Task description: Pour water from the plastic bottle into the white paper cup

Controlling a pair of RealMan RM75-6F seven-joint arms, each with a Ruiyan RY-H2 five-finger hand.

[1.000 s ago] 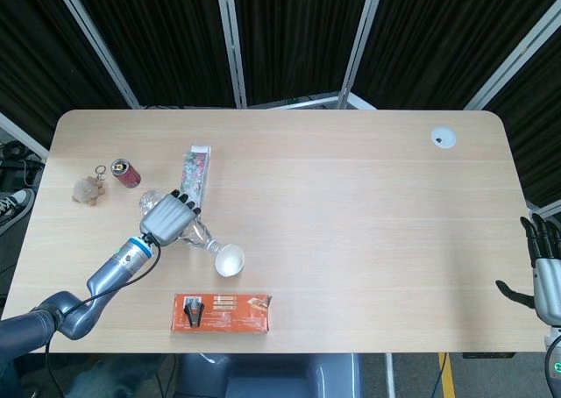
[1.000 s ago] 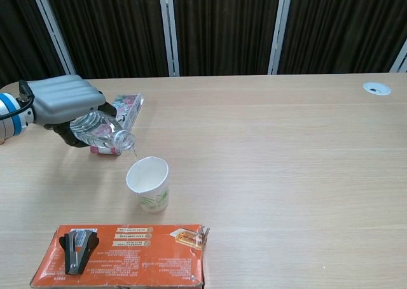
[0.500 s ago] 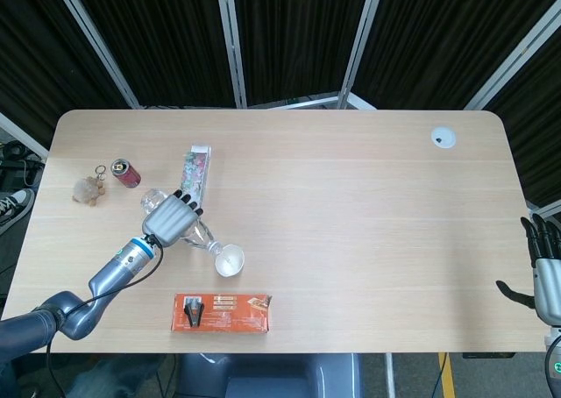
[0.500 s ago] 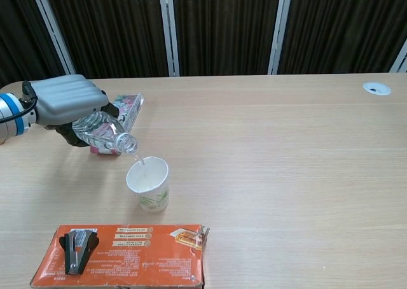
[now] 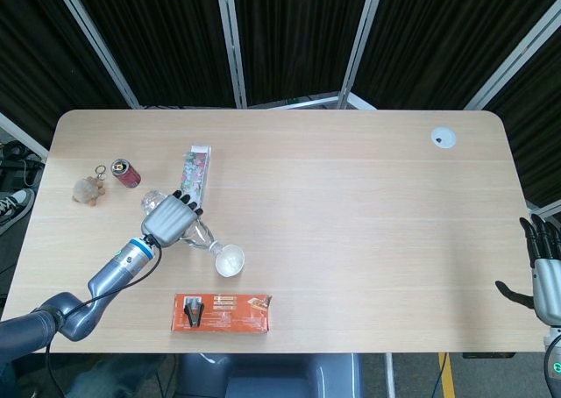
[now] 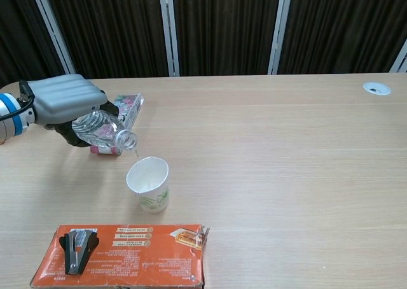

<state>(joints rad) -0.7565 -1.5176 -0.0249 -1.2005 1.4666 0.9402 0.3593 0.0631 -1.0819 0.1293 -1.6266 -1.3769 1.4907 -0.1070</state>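
My left hand (image 6: 63, 101) (image 5: 168, 217) grips a clear plastic bottle (image 6: 102, 130) (image 5: 198, 234), tilted with its open mouth pointing down and right. The mouth hangs just above and left of the rim of the white paper cup (image 6: 149, 184) (image 5: 230, 260), which stands upright on the table. A thin trickle of water shows between mouth and cup. My right hand (image 5: 545, 271) hangs at the far right edge off the table, fingers apart, holding nothing.
An orange box (image 6: 121, 254) with a black stapler (image 6: 76, 249) lies at the front edge before the cup. A patterned carton (image 6: 124, 111) lies behind the bottle. A red can (image 5: 125, 173) and plush keychain (image 5: 89, 189) sit far left. A white grommet (image 5: 443, 137) is at back right.
The bottle's mouth dipped toward the cup half a second ago and has risen slightly since. The cup and my right hand have not moved.
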